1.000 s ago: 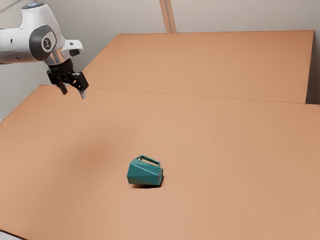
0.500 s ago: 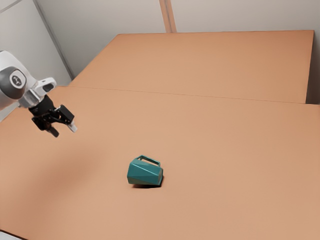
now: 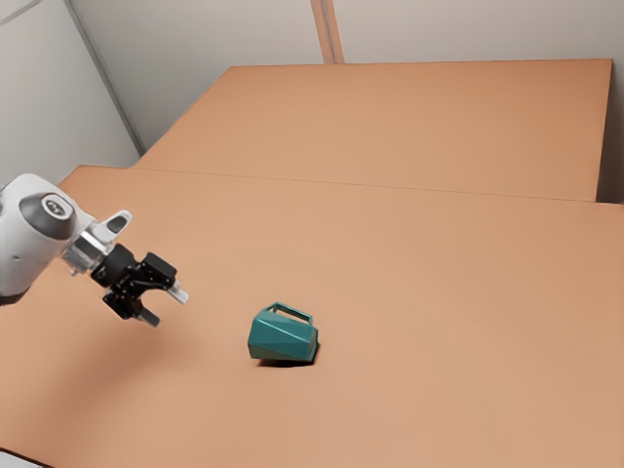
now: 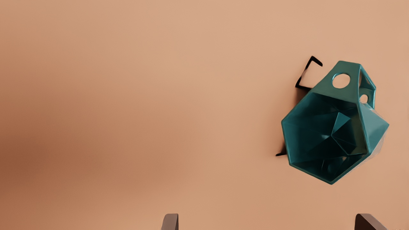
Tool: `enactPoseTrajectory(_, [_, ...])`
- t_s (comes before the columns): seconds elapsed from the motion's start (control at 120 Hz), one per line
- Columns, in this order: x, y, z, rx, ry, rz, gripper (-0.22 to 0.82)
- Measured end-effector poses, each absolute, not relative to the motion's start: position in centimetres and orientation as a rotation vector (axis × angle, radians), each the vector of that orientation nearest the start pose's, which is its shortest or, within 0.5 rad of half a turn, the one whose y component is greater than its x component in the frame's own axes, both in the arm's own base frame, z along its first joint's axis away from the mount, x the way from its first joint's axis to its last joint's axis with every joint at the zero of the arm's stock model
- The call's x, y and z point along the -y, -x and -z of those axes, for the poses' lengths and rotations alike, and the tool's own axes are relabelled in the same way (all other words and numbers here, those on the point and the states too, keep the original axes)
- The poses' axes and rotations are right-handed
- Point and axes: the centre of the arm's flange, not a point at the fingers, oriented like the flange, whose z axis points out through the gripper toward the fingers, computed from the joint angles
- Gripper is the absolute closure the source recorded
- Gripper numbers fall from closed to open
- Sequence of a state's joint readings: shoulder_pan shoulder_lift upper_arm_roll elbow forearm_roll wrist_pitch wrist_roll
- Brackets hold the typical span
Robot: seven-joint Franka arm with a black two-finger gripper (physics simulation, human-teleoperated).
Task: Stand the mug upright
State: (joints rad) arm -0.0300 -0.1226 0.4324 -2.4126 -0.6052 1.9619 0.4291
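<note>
1. grey walls [image 3: 214,58] stand at the back of the room, and an orange-brown strip [image 3: 329,29] runs up one of them
2. before the walls there is a wide surface [image 3: 409,127] of orange-brown colour, and a thin line separates it from the table [image 3: 439,292], which has almost the same colour
3. on the table lies the mug [image 3: 283,336], which is dark teal and has flat, angular faces; it is on its side, not upright
4. the handle [image 3: 292,311] of the mug is at its upper side in the exterior view, and a dark shadow [image 3: 288,364] touches the mug from below
5. the white and grey arm [image 3: 24,244] comes in from the exterior view's left, and it carries the black gripper [image 3: 165,307]
6. the gripper is open, its two fingers are spread well apart, and it is holding nothing
7. it is above the table, near the mug but apart from it, on the side of the exterior view's left
8. in the wrist view the mouth of the mug faces toward the hand, so one can look into the dark inside with its many facets
9. also in the wrist view, the mug is ahead of the fingertips, closer to one finger than to the other, and neither finger touches it
</note>
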Motion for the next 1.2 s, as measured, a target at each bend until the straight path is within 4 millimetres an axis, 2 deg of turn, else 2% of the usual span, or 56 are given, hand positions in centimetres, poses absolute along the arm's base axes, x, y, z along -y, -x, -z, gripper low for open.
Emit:
enactPoseTrajectory(0.225, [-11.6, -43.0, -31.8, -0.314, -2.346, 0.092, 0.0])
enactPoseTrajectory(0.492, [-8.3, -44.7, -30.1, -0.169, -2.306, 0.065, 0.0])
enactPoseTrajectory(0.892, [-2.6, -46.7, -28.6, 0.008, -2.286, 0.033, 0.0])
enactPoseTrajectory(1.125, [-0.6, -48.0, -28.2, 0.056, -2.28, 0.001, 0.0])
enactPoseTrajectory(1.2, [-0.5, -48.2, -28.3, 0.063, -2.28, -0.013, 0.07])
